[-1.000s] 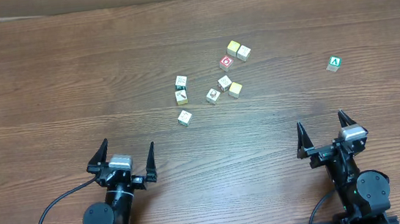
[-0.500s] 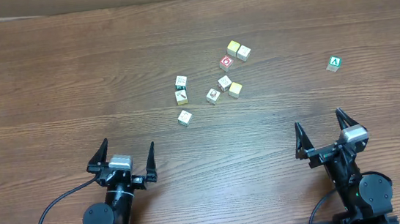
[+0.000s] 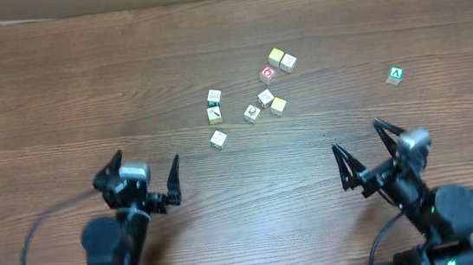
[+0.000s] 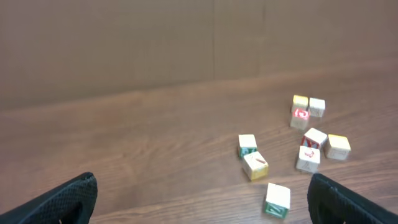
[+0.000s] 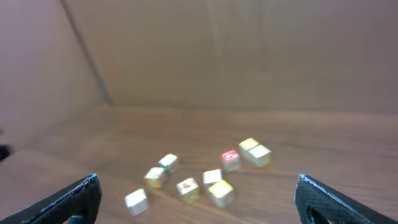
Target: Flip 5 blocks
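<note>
Both arms have moved since a second ago. The left tool (image 3: 147,158) now sits higher over the worktop (image 3: 83,78), and it is turned a bit. The right tool (image 3: 357,136) has come up and toward the middle, and it tilts. Both tools have their fingers wide apart and hold nothing.

The five picture blocks have not moved. They lie in the middle of the worktop, well ahead of both tools. The top block (image 3: 214,95) and the second block (image 3: 215,113) touch. The lone block (image 3: 218,139) lies a bit nearer the tools. To the right, the brown-picture block (image 3: 252,113) sits just beside the dark-picture block (image 3: 265,97). All are small pale cubes with whitish tops and little pictures.
</note>
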Tool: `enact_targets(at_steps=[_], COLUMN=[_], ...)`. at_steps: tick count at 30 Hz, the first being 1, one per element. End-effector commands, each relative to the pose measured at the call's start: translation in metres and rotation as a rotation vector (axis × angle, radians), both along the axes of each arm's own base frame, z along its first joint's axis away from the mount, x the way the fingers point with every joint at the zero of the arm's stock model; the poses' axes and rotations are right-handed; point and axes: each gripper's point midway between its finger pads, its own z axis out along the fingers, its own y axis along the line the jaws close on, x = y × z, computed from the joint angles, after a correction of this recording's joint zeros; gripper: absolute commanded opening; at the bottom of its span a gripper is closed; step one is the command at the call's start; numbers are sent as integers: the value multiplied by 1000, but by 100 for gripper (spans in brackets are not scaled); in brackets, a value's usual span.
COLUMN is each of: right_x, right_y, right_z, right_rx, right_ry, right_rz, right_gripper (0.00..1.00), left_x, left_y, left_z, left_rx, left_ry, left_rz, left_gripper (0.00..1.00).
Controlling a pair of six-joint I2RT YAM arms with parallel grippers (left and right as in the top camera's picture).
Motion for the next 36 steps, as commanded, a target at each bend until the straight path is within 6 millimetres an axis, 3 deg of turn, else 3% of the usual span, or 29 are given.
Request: enact_targets(at_steps=[1, 4, 9, 13, 14, 17, 21, 30, 36], right_x=[10, 29, 58, 61, 58, 48, 46, 59, 61], right_y=[24, 41, 52, 53, 52, 51, 50, 50, 49], right_z=[27, 30, 4, -22, -39, -63, -74, -73, -74], right_rx=[20, 26, 37, 38, 39, 38, 12, -4, -10], right_ry=[98, 291, 800, 1092, 1221, 1367, 1399, 1332, 1323], right_rz=[142, 233, 261, 243, 234, 221, 241, 234, 229], right_gripper=[100, 100, 100, 100, 100, 100, 100, 100, 100], left_x=[22, 43, 62, 63, 65, 65, 58, 61, 62], left_y=[-8, -20, -31, -38, -40, -42, -52, -51, -53], left_z=[24, 31, 22, 4, -6, -20, -33, -50, -50], left_rx=[-27, -56, -93, -139, -160, -256, -362, -362, -329], left_ry=[107, 280, 603, 787, 836, 920, 1027, 1077, 1064], left_rz=[-44, -108, -130, -113, -97, -38, -25, -7, -41], left_gripper=[100, 100, 100, 100, 100, 100, 100, 100, 100])
